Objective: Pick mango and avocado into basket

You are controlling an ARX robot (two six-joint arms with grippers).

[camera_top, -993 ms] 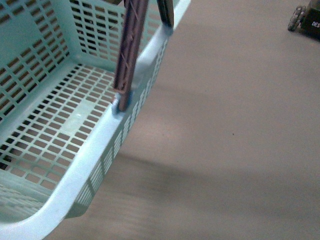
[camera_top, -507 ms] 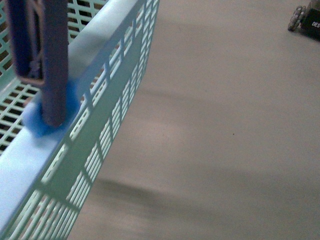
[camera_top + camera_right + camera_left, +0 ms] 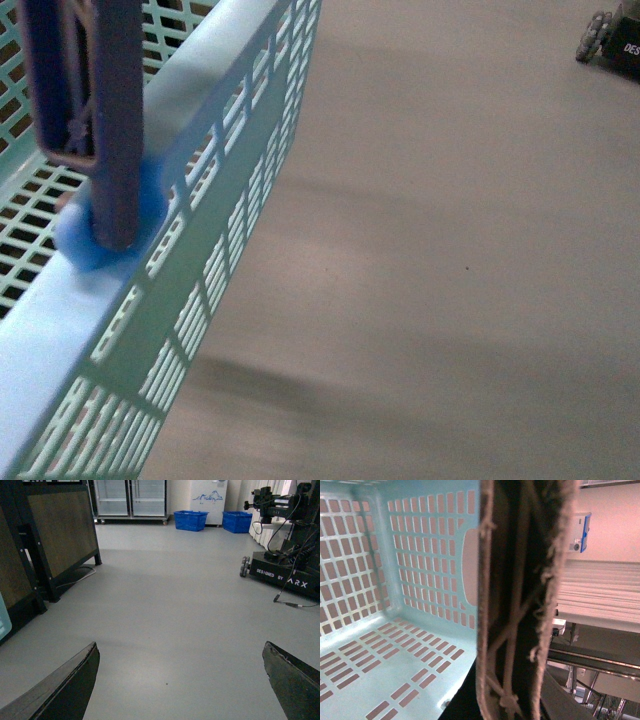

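The pale turquoise basket (image 3: 215, 130) fills the left of the front view, held up off the floor, with one brown-grey handle (image 3: 95, 110) standing upright at its rim. In the left wrist view the basket's inside (image 3: 395, 595) looks empty where it shows. My left gripper (image 3: 512, 700) is shut on the basket's handle (image 3: 520, 580), which hides its fingers. My right gripper (image 3: 182, 680) is open and empty over bare floor. The mango and the avocado are out of view.
Grey floor (image 3: 460, 260) lies to the right. Another robot's wheeled base (image 3: 280, 572) stands at the right. Dark panels (image 3: 55, 535) stand at the left. Two blue bins (image 3: 191, 520) and glass-door fridges (image 3: 131, 497) line the far wall.
The basket has swung across the front view, from showing its open inside to showing its side wall close up. In the last half second it barely shifted.
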